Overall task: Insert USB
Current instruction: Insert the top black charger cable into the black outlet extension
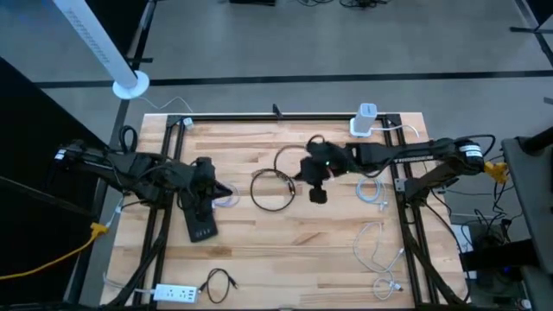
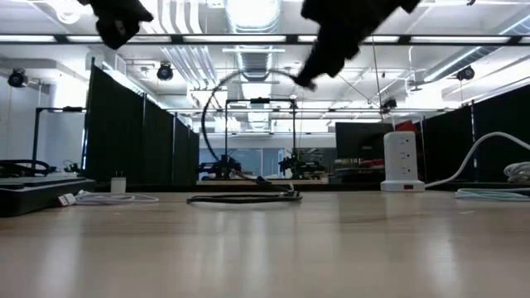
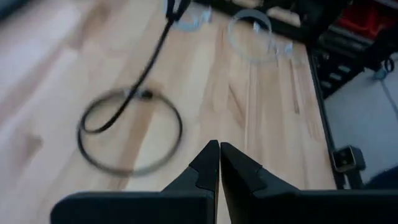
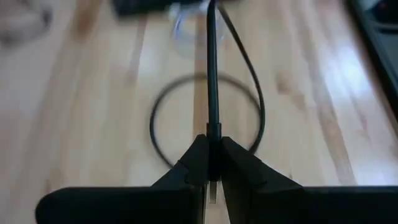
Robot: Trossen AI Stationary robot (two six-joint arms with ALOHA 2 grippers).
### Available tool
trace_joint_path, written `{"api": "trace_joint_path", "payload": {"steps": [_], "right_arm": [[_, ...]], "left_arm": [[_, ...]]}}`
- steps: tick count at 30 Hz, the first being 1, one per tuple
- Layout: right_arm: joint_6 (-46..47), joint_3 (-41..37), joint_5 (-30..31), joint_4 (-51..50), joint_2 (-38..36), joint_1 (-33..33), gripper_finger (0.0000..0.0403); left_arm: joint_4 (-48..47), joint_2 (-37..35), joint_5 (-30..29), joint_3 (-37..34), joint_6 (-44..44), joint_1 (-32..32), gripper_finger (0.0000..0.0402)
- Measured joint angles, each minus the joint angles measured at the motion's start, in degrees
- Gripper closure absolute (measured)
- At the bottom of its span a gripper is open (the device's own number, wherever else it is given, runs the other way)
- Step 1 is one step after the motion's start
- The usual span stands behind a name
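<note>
- High view: the right pincer [image 1: 300,177] sits over the middle of the wooden surface [image 1: 285,259], closed on the end of a black cable [image 1: 275,192] that lies coiled on the boards beside it. The left pincer [image 1: 226,192] rests at the left side, fingers together and empty, above a black power strip [image 1: 200,226]. A white charging tower [image 1: 364,121] stands at the far edge, and a white power strip [image 1: 175,294] lies at the near edge.
- Low view: both arms hang in from above; the black cable [image 2: 240,197] rises from its coil on the surface [image 2: 265,248] toward the right arm. The white charging tower [image 2: 401,161] stands behind on the right.
- Left wrist view: the left pincer [image 3: 219,163] is fully closed, holding nothing, with the black cable's loop [image 3: 127,134] ahead of it.
- Right wrist view: the right pincer [image 4: 212,163] pinches the black cable [image 4: 212,81] near its plug end, fingers tight on it, with the coil below.
</note>
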Motion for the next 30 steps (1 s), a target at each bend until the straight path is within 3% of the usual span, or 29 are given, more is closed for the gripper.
{"api": "trace_joint_path", "payload": {"steps": [9, 16, 22, 30], "right_arm": [[11.24, 10.31, -0.35, 0.06, 0.17, -0.97, 0.0389], [10.36, 14.35, -0.37, 0.93, 0.17, -0.96, 0.0389], [11.78, 14.64, -2.94, 6.68, 0.54, -0.62, 0.0389], [12.36, 14.64, -4.0, 10.46, 0.76, -0.19, 0.0389]], "left_arm": [[18.27, -0.5, -0.66, -2.87, 16.67, 0.22, 0.0402], [39.97, 0.26, -0.66, -10.56, 17.38, 4.33, 0.0395], [62.74, 5.31, -0.58, -15.76, 16.47, 8.56, 0.0331], [68.75, 16.09, 4.38, -10.54, 17.8, 10.15, 0.0217]]}}
